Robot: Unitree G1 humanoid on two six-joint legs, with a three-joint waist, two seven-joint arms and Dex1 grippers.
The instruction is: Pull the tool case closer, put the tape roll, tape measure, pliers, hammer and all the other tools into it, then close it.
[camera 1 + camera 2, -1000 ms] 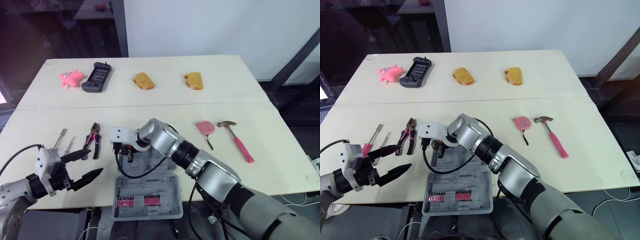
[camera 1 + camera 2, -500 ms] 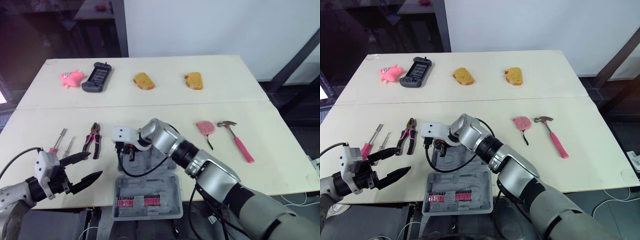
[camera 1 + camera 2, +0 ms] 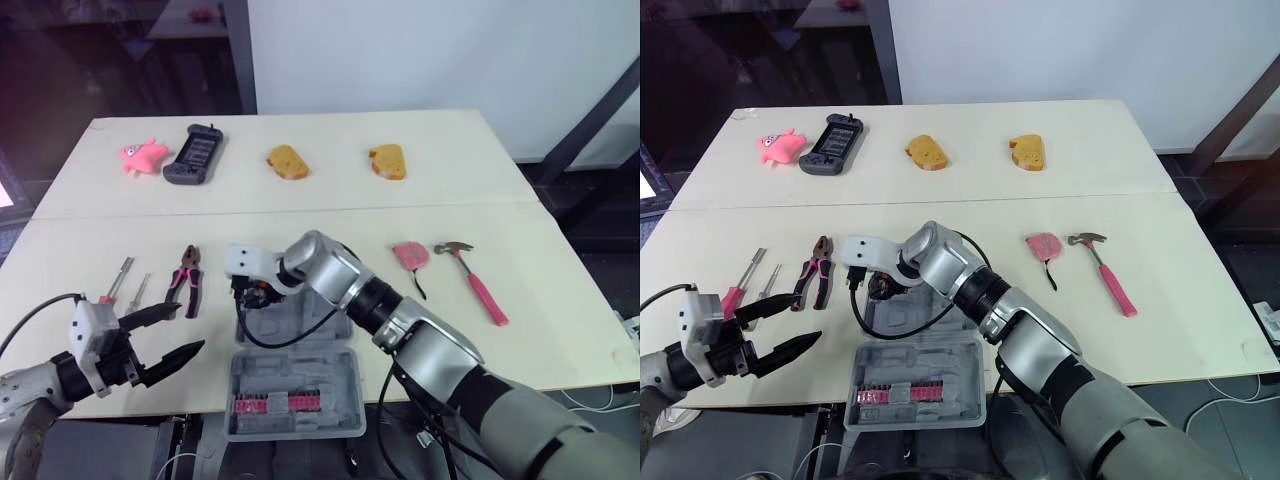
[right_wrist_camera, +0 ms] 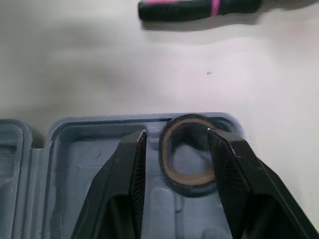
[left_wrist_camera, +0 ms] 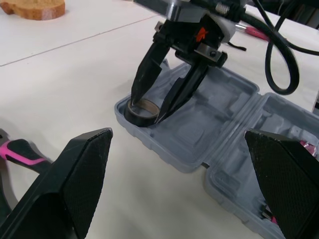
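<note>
The grey tool case [image 3: 300,385] lies open at the table's near edge. A black tape roll [image 4: 188,160] lies in the case's far left corner. My right gripper [image 3: 255,298] hangs open just above the tape roll [image 5: 142,110], one finger on each side of it. My left gripper [image 3: 165,335] is open and holds nothing, left of the case near the front edge. Pink-handled pliers [image 3: 187,280] and two screwdrivers [image 3: 120,280] lie left of the case. The pink tape measure [image 3: 410,255] and the hammer [image 3: 475,282] lie to its right.
On the far half of the table are a pink toy [image 3: 143,155], a black game controller [image 3: 195,153] and two bread pieces [image 3: 287,161] [image 3: 387,160]. A row of pink bits [image 3: 275,403] fills the case's near half. A black cable loops from my right wrist over the case.
My right gripper has risen a little and drawn back toward the case's far edge, with the tape roll left in the corner. My left gripper has barely moved.
</note>
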